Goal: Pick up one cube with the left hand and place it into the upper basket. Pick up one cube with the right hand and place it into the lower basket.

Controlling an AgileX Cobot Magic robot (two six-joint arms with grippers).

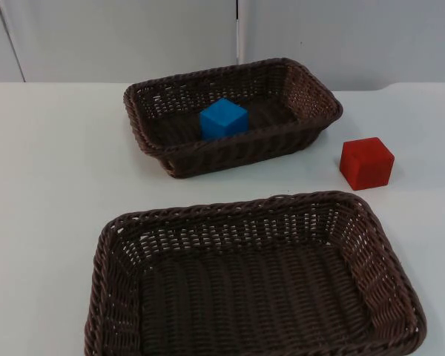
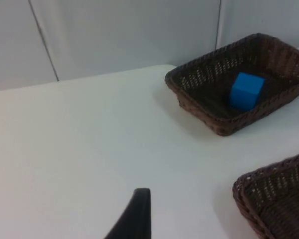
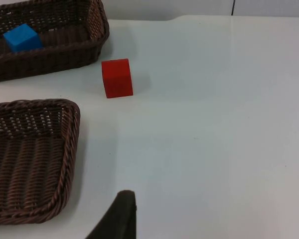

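The blue cube (image 1: 224, 119) sits inside the upper basket (image 1: 311, 126), near its front wall. The red cube (image 1: 366, 163) rests on the white table (image 1: 52, 170), just off that basket's right front corner and behind the lower basket (image 1: 107, 245), touching neither. The left gripper (image 2: 134, 216) hangs over bare table well to the left of the upper basket; the right gripper (image 3: 117, 216) hangs above the table beside the lower basket's right edge. Whether either gripper's jaws are apart or together, I cannot tell.
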